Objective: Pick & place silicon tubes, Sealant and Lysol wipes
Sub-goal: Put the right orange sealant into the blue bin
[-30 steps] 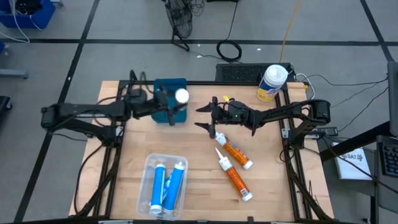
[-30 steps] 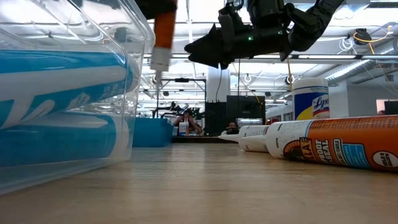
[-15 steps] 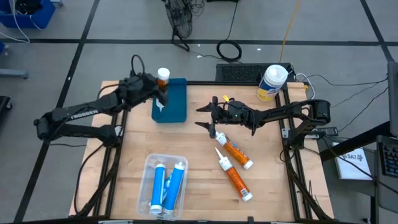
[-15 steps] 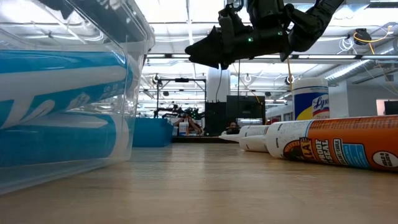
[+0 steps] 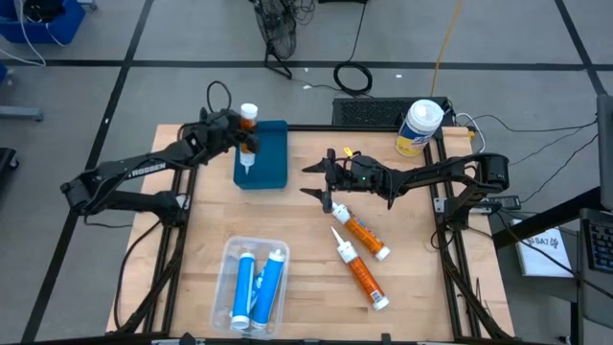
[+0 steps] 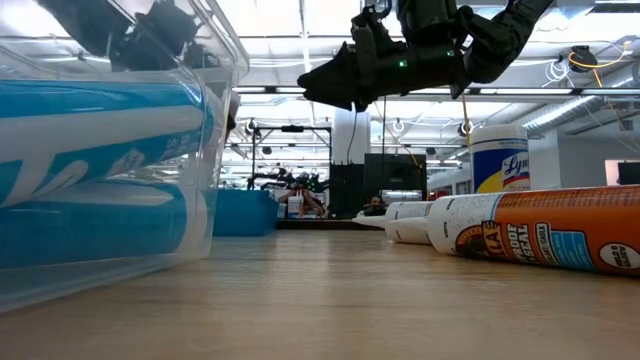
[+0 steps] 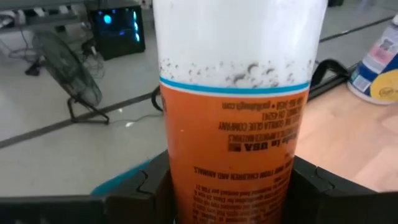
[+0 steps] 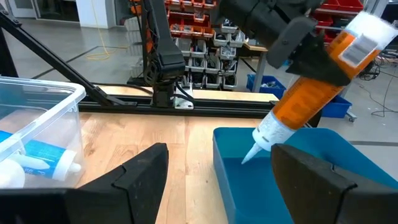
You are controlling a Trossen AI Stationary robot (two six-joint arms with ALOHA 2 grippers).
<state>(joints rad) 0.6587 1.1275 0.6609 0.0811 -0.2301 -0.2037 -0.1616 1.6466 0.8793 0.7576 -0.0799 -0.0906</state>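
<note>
An orange tube (image 5: 248,137) is clamped by the left gripper (image 5: 239,141), nozzle down toward 6 o'clock over the blue bin (image 5: 272,165), while the right gripper (image 5: 323,182) is held open.

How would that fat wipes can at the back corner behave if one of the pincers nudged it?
The wipes can stands upright on a round base and is taller than it is wide, so a push near its white lid would probably tip it. Being round, it would likely roll once down. Its glossy label may make it slippery. It stands near the table edge.

Orange tube (image 7: 239,124) cut off top and bottom in left wrist view, Lysol wipes (image 7: 380,62) clipped by the edge
</note>
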